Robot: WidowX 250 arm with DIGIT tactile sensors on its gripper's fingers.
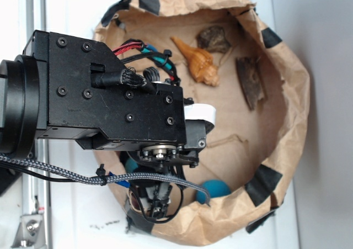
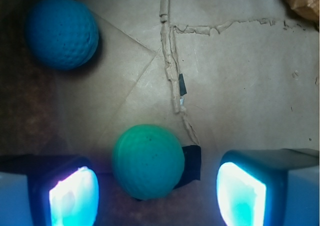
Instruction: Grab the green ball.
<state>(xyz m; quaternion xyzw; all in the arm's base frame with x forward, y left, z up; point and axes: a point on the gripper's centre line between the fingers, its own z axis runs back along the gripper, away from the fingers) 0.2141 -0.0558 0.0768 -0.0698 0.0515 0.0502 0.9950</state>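
Brown paper formed the bowl-like nest (image 1: pixel 287 94) in which everything lay, its rim patched with black tape. Taking the green ball (image 2: pixel 148 161) as the landmark: in the wrist view it sat on the paper floor between the two fingers, closer to the left-hand pad (image 2: pixel 72 196) than to the right-hand one (image 2: pixel 240 193), with open paper showing on both sides of it. The gripper (image 2: pixel 155 193) was therefore spread wide and had nothing in its grasp. A small black patch lay just beside the green ball on its right, and a torn seam in the paper ran away from the ball toward the top of the picture. The blue ball (image 2: pixel 61 31) rested well apart, up and to the left of the green ball. In the exterior view the black arm (image 1: pixel 110 94) partly covered the green ball, and the blue ball (image 1: pixel 215 189) showed near the rim, with a shell (image 1: pixel 196 61) and two bark pieces farther off. By my judgement the approach and lining-up were done; closing the fingers and lifting remained. No brand, label or legible writing showed anywhere.
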